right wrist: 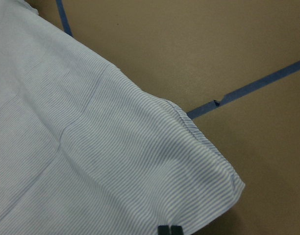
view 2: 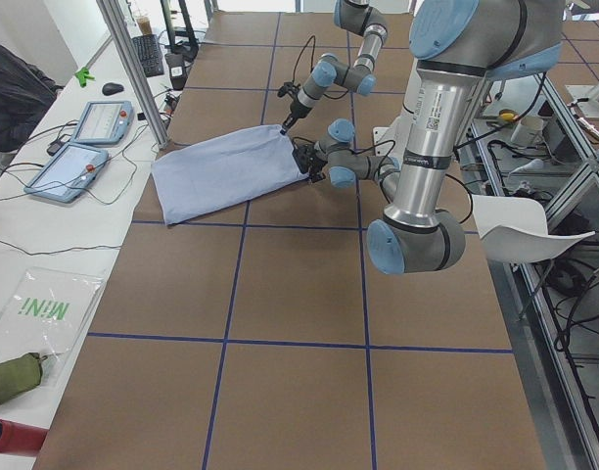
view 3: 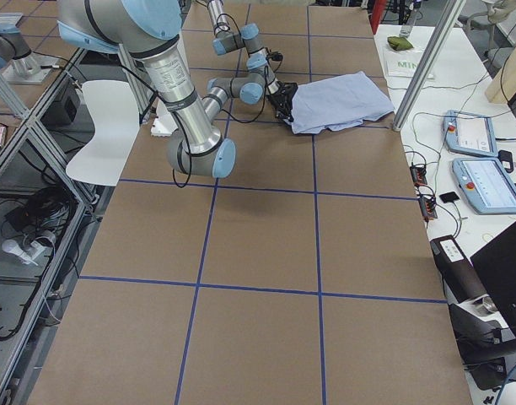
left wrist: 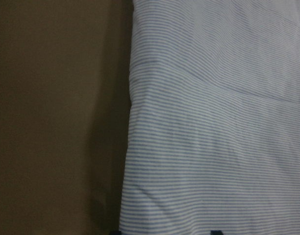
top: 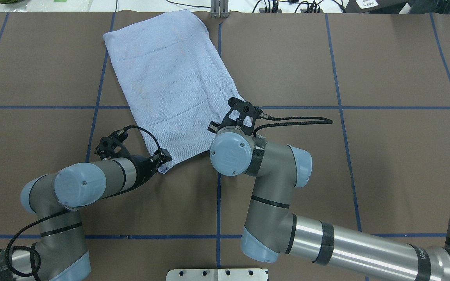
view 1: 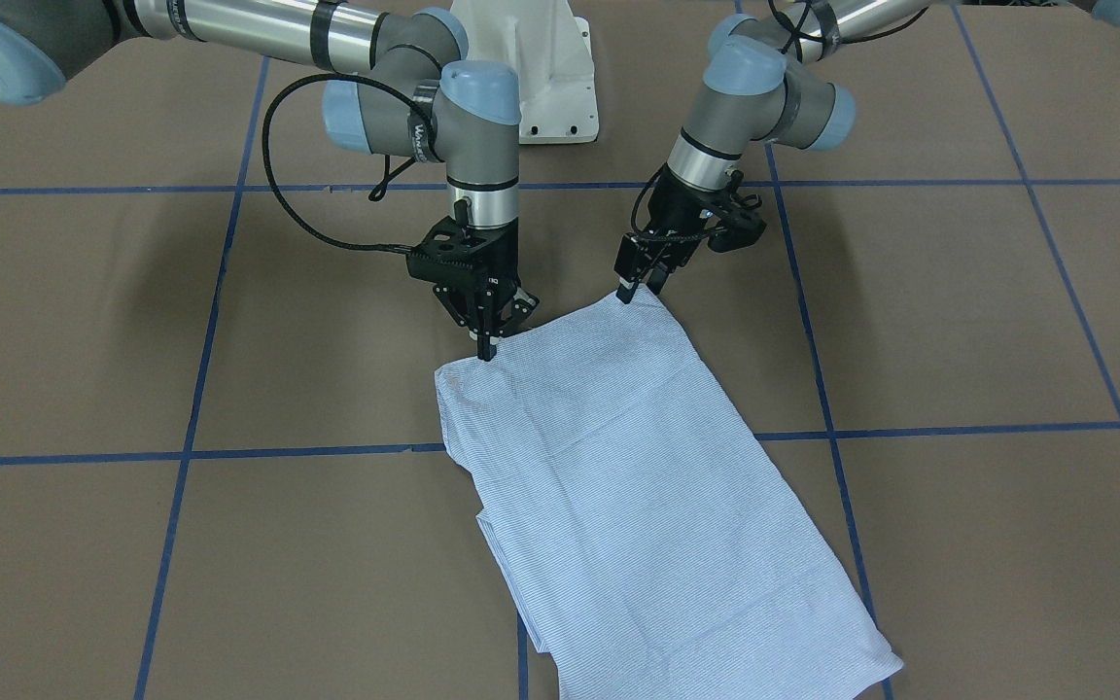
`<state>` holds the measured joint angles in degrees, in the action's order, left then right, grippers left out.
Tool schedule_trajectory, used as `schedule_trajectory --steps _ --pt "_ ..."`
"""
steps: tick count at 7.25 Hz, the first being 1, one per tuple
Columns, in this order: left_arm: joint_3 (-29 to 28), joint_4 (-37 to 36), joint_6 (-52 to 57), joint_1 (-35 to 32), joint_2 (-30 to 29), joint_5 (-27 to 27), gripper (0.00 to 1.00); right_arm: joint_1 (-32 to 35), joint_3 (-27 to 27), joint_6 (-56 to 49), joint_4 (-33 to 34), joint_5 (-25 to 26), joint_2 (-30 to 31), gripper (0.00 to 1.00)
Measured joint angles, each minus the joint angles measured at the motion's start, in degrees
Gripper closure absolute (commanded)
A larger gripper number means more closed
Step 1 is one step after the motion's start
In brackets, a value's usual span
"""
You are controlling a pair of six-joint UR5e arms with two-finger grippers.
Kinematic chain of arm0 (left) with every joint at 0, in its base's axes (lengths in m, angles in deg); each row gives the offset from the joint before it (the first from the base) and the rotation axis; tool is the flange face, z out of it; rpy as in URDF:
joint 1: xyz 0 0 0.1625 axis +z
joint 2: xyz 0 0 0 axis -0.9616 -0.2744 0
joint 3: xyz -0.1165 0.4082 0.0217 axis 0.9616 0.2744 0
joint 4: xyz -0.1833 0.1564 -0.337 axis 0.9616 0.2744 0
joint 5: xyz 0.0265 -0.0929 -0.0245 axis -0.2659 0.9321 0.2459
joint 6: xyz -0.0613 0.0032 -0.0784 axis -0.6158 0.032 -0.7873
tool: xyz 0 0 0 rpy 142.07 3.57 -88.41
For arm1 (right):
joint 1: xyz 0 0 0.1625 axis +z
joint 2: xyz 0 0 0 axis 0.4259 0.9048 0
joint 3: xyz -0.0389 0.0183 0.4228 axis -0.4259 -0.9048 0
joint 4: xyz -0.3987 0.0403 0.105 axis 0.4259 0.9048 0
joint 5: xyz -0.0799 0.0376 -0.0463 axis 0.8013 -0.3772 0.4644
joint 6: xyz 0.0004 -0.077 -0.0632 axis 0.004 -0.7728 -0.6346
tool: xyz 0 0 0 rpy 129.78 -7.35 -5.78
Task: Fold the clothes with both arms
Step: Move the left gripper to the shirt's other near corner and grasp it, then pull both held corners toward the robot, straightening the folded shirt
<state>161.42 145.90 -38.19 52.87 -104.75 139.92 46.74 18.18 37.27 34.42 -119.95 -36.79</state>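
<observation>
Two side folds look done, by my reading: the shirt lies as one long, narrow rectangle, with no sleeve, collar or button showing. It sits flat and diagonal on the brown table, across a blue tape line, with one short end towards the robot and the other at the far table edge. What I judge to be left is the end-over-end fold, bringing the near short end over towards the far one, perhaps twice.

Both arms reach to the near short end, one at each corner. The right arm's wrist points down at a tilt. The right gripper meets the cloth at its corner, and its wrist camera shows the fingertips pressed together on the hem, so I log it as pinching the shirt. The left arm comes in tilted, with the left gripper at the other corner. Its wrist camera shows the tips well apart with striped cloth between them, so it is not clamped.
</observation>
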Motion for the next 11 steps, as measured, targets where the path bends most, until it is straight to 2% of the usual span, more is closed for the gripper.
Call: schedule_trajectory --steps 4,5,6,9,11 --pt "1.0 0.1 0.1 0.0 -0.2 -0.1 1.0 0.0 1.5 -0.1 0.0 -0.4 1.2 1.0" --pt "2.3 0.1 0.1 0.0 -0.3 -0.1 1.0 -0.5 5.2 -0.1 0.1 -0.5 3.5 1.0" --pt "4.6 0.1 0.1 0.1 -0.4 -0.1 1.0 -2.3 11.3 -0.2 0.9 -0.3 7.1 1.0" --pt "14.2 -2.8 0.0 5.8 0.0 -0.6 1.0 -13.9 32.9 0.3 12.1 5.6 16.4 1.0" --pt "22.9 -10.7 -0.1 9.4 0.2 -0.8 1.0 -18.2 39.2 0.9 14.6 8.0 19.8 1.0"
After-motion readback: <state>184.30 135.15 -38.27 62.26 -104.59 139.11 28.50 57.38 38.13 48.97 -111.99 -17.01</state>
